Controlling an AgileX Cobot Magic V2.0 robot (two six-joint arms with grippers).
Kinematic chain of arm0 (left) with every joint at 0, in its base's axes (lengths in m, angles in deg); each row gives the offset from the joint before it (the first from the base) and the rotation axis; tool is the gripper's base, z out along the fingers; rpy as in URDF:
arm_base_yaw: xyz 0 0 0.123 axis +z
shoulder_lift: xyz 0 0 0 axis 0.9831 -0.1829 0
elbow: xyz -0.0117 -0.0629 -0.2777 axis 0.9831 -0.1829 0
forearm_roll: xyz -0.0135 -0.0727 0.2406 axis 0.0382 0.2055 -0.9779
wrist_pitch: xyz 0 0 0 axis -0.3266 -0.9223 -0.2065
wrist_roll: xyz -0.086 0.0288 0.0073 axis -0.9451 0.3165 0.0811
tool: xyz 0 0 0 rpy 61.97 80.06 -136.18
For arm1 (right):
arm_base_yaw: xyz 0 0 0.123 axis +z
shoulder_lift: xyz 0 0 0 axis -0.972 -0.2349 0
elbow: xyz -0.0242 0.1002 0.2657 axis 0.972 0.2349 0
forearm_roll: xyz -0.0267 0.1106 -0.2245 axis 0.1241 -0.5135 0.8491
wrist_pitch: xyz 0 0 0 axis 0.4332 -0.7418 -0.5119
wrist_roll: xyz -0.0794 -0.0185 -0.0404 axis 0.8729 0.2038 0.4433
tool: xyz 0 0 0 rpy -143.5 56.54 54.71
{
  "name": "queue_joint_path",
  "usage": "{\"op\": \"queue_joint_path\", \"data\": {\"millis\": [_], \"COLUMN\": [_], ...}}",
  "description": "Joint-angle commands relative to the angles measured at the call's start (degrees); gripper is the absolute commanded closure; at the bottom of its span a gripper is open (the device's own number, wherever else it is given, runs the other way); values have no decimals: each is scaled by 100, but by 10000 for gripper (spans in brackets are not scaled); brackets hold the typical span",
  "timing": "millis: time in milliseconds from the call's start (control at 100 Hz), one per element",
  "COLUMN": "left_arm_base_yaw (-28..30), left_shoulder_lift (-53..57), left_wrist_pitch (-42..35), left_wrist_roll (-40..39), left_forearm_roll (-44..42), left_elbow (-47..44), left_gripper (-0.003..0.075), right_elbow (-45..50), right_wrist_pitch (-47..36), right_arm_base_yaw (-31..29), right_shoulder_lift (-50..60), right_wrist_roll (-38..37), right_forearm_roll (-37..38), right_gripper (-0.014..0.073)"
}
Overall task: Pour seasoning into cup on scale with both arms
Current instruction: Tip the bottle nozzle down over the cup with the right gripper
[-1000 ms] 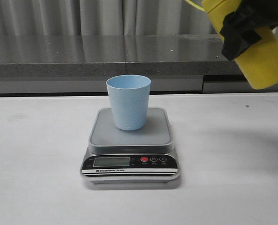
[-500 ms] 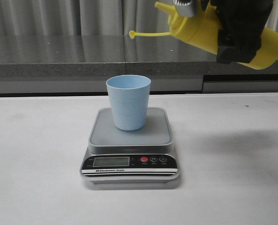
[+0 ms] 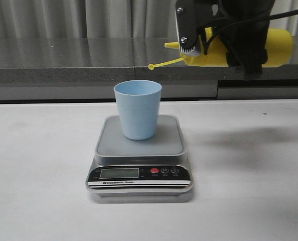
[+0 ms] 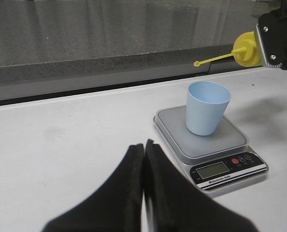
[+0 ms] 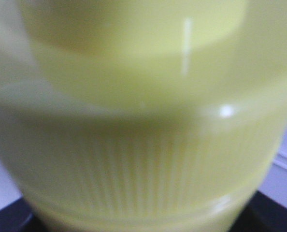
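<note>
The light blue cup (image 3: 137, 109) stands upright on the silver-grey scale (image 3: 139, 146) at the table's middle. My right gripper (image 3: 242, 45) is shut on the yellow seasoning bottle (image 3: 278, 47) and holds it about level, high and to the right of the cup. Its nozzle points left and ends just right of the cup's rim, well above it. The thin tethered cap hangs loose below the nozzle. The bottle fills the right wrist view (image 5: 143, 121). My left gripper (image 4: 144, 144) is shut and empty, high over the table, left of the scale (image 4: 216, 140) and cup (image 4: 206, 107).
A grey counter ledge (image 3: 63, 60) runs along the back of the white table (image 3: 38, 175), with curtains behind it. The scale's black panel carries an LCD and a red button (image 3: 154, 171).
My right gripper has turned the bottle from a steep tilt to about level and brought it left and down. The nozzle now points left, close to above the cup's rim.
</note>
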Motion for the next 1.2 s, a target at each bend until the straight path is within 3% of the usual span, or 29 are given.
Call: {"op": "queue_joint_path", "data": {"millis": [0, 200, 390, 1000, 1190], "left_arm_base_yaw": [8, 8, 8, 8, 8], "left_shoulder_lift": [-53, -53, -53, -53, -53], "left_wrist_pitch": [-452, -452, -452, -452, -452], "left_wrist_roll": [-57, -57, -57, -57, -57], "left_forearm_roll": [98, 98, 98, 98, 98], "left_elbow": [152, 152, 152, 152, 152], "left_gripper": [741, 741, 741, 741, 741], "right_elbow": [-302, -326, -326, -132, -132], "right_wrist_pitch": [163, 228, 179, 452, 585], "right_arm_base_yaw": [65, 472, 739, 839, 839], "right_shoulder_lift": [115, -95, -247, -272, -246], "right_wrist_roll": [-53, -53, -53, -116, -1424], "right_forearm_roll": [766, 2251, 3033, 3335, 3090], "right_gripper": [473, 473, 473, 473, 473]}}
